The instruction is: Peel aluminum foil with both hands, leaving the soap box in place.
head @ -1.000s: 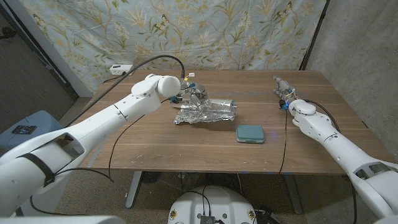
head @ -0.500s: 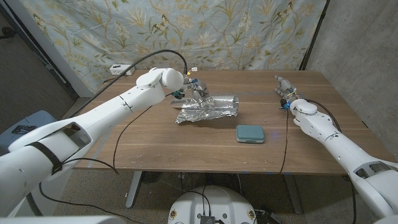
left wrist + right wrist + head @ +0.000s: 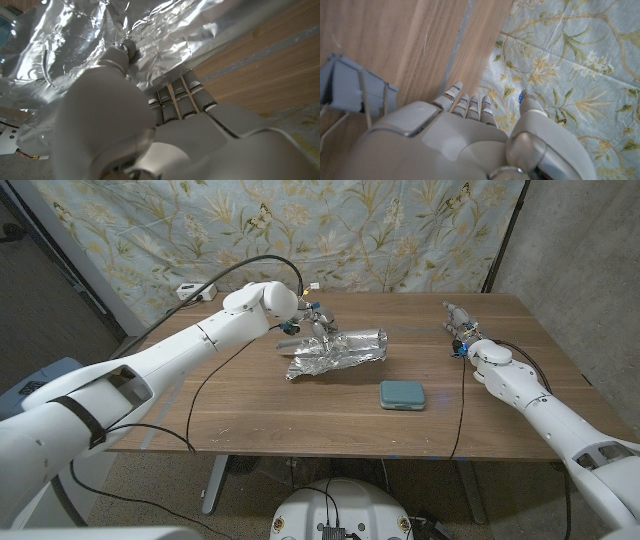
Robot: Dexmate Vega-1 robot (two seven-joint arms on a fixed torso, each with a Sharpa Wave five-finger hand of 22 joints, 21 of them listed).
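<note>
The crumpled foil (image 3: 335, 352) sat mid-table, its back end lifted off the wood, with the teal soap box (image 3: 404, 394) lying bare just in front and to the right. The left hand (image 3: 312, 321) had the foil's rear edge, fingers (image 3: 180, 97) clamped into the sheet. The right hand (image 3: 459, 325) waited at the table's (image 3: 250, 410) far right, fingers (image 3: 468, 106) straight, side by side, holding nothing.

Crinkled, mirror-bright aluminum foil (image 3: 335, 352), creased all over. Smooth matt teal soap box (image 3: 403, 394), plastic by the look. Wood-grain table (image 3: 250, 410), low satin sheen. Glossy white plastic shells on left hand (image 3: 150, 135) and right hand (image 3: 465, 140). Soft printed cloth backdrop (image 3: 300, 230).
</note>
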